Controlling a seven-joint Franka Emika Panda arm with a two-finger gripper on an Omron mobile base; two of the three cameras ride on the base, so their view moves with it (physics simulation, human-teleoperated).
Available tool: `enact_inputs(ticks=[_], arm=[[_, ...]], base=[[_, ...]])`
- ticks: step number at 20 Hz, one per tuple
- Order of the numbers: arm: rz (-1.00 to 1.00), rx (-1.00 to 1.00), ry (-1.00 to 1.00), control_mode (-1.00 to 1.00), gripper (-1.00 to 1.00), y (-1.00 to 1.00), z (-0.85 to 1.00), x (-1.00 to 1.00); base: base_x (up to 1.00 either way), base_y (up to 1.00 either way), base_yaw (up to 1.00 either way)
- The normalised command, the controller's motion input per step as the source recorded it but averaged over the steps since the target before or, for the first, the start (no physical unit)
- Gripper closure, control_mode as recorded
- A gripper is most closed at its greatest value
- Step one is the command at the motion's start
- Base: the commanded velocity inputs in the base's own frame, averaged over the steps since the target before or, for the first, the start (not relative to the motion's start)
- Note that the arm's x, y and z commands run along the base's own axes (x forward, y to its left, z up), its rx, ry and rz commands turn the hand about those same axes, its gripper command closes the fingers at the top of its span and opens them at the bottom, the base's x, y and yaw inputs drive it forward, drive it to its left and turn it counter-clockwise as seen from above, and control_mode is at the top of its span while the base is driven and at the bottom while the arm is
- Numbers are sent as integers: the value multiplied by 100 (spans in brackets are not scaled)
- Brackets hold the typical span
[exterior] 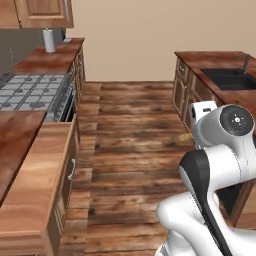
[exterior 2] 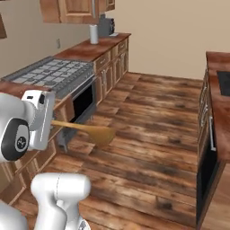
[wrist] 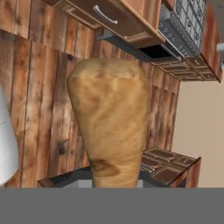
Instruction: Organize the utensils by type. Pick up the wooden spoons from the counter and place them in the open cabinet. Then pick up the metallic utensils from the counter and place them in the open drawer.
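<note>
The wooden spoon (exterior 2: 85, 130) is up in the air, its long straight handle running level out of the white hand and its rounded bowl hanging over the plank floor (exterior 2: 148, 134). The claw itself is hidden behind the hand's casing in the right base view, but the spoon juts straight from it, so it is clenched on the handle. Seen along the hand, the spoon's bowl (wrist: 109, 122) is a broad, smooth tan paddle with darker blotches in the grain, narrowing toward the grip.

The floor is glossy, streaked brown boards with dark knots. Along the left wall runs a dark reddish tabletop (exterior 2: 96, 47), polished and wood-grained, with a grey gridded stove (exterior 2: 51, 72) set into it and a pale cylinder (exterior 2: 93, 33) standing further back. Below sit panelled brown cupboard fronts. In the left base view a shallow drawer (exterior: 37, 170) stands pulled out, its inside plain light wood. Brown wall cabinets (exterior: 42, 12) hang above. Opposite, another reddish tabletop holds a dark sink (exterior: 230, 77). The far wall is plain beige.
</note>
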Motion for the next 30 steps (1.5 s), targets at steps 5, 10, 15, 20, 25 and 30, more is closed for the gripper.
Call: enact_inputs(ticks=[5, 10, 15, 20, 25, 30], arm=[[0, 0, 0, 100, 100, 0, 0, 0], [0, 0, 0, 100, 100, 0, 0, 0], [0, 0, 0, 100, 100, 0, 0, 0], [0, 0, 0, 100, 100, 0, 0, 0], [0, 0, 0, 100, 100, 0, 0, 0], [0, 0, 0, 100, 100, 0, 0, 0]], base=[[66, 0, -26], [87, 0, -20], [100, 5, -6], [100, 5, 0], [100, 0, 0], [100, 0, 1]])
